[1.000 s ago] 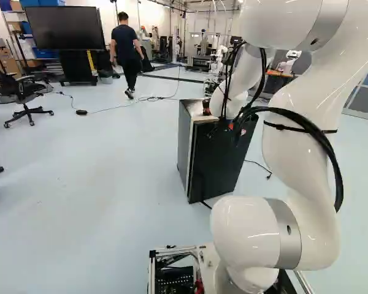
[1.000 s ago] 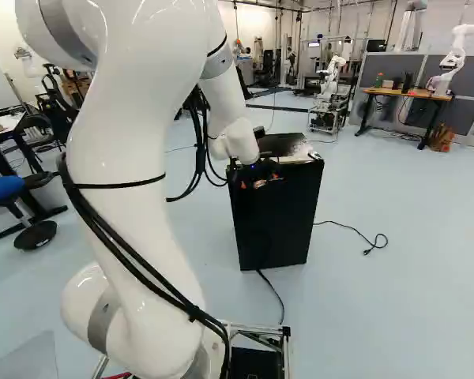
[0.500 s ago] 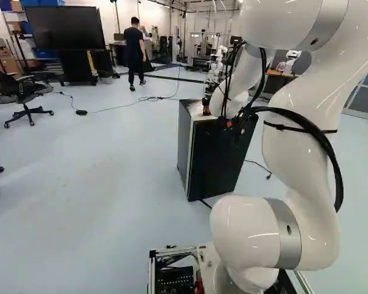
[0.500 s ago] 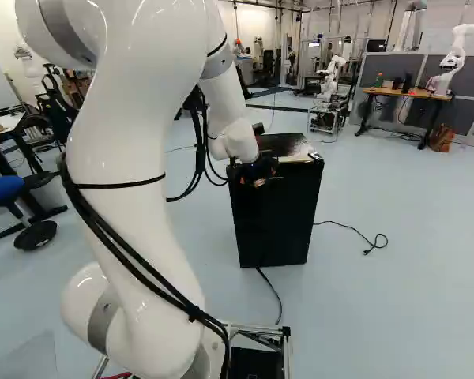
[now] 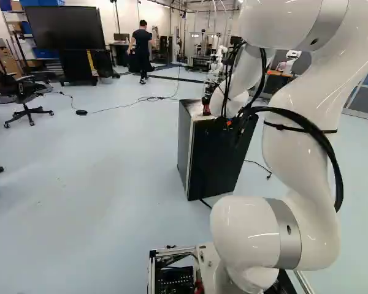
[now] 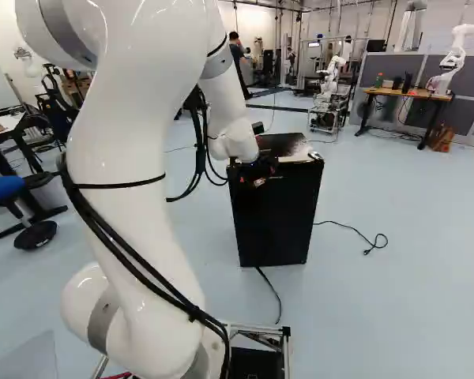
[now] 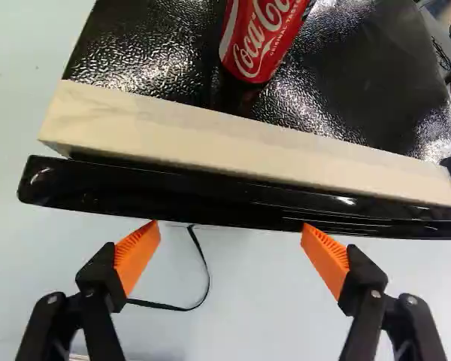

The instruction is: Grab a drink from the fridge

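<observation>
Because the 2 fingers [image 7: 137, 253] hung wide apart near the front of the fridge [image 5: 218, 162], a low push forward could have bumped the door [image 7: 173, 192] and toppled the can [image 7: 261, 37] on top.

the brand on the red can [image 7: 239, 62] reads as coca-cola, in large white script [image 7: 252, 43]; the script slants along the can's side and its last letters run out of the wrist view; just beside it, in much smaller white capitals [image 7: 272, 37], stand the words "original taste"; the can stands upright on the dark top of the fridge [image 7: 331, 83]; in the left base view the print on the can is too small to read
</observation>
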Robot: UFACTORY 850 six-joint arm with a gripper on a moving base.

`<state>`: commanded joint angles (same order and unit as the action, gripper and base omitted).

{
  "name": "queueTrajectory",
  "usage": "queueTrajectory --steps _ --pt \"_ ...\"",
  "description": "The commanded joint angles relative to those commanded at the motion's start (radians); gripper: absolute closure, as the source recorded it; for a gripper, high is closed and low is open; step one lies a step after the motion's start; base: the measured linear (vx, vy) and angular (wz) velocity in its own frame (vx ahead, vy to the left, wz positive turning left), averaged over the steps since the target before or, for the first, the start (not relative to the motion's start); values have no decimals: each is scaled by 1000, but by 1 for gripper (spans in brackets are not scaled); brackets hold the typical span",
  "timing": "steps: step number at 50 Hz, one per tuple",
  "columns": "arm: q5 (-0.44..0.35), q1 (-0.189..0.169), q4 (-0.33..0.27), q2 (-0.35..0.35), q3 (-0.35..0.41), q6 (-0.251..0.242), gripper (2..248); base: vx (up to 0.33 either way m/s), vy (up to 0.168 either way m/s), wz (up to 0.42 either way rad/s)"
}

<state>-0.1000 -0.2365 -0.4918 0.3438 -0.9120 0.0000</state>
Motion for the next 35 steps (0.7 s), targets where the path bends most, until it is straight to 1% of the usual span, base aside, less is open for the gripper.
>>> queueTrajectory --steps 8,23,35 --pt "-6 0 0 0 0 0 3 0 0 0" --pt "-39 0 0 0 0 0 3 0 0 0" --pt "-45 0 0 0 0 0 3 0 0 0"
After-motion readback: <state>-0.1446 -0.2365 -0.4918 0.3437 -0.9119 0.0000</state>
